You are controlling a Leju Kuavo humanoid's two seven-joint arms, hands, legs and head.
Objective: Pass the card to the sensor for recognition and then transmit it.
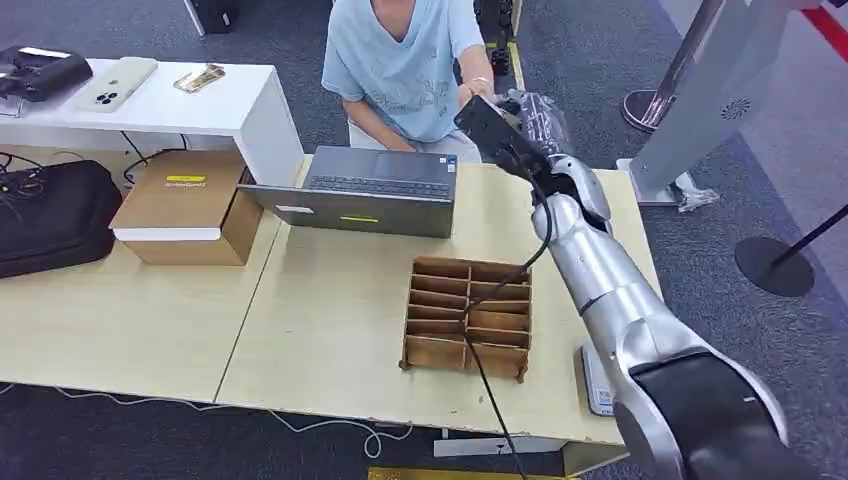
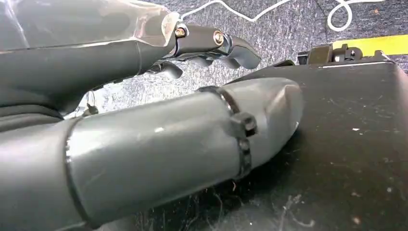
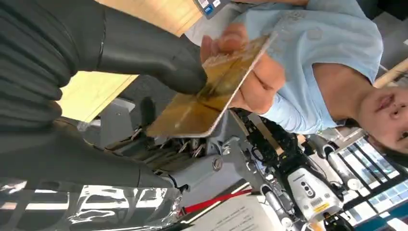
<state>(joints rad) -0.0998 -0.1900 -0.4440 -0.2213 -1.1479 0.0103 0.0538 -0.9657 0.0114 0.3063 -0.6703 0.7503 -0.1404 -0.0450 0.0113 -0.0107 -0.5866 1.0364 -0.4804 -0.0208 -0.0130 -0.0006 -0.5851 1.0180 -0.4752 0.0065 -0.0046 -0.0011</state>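
A gold card is pinched between the thumb and fingers of my right hand. A person's hand grips the card's other end. In the head view my right hand, wrapped in clear plastic, reaches over the far edge of the table toward the seated person, whose hand meets it. A flat white device lies at the near right edge of the table, partly hidden by my arm. My left hand hangs over a dark surface and holds nothing, its fingers apart from the thumb.
On the wooden table stand a grey laptop, a brown divided cardboard tray, a cardboard box and a black bag. A white desk with a phone stands behind. A stanchion base is at the right.
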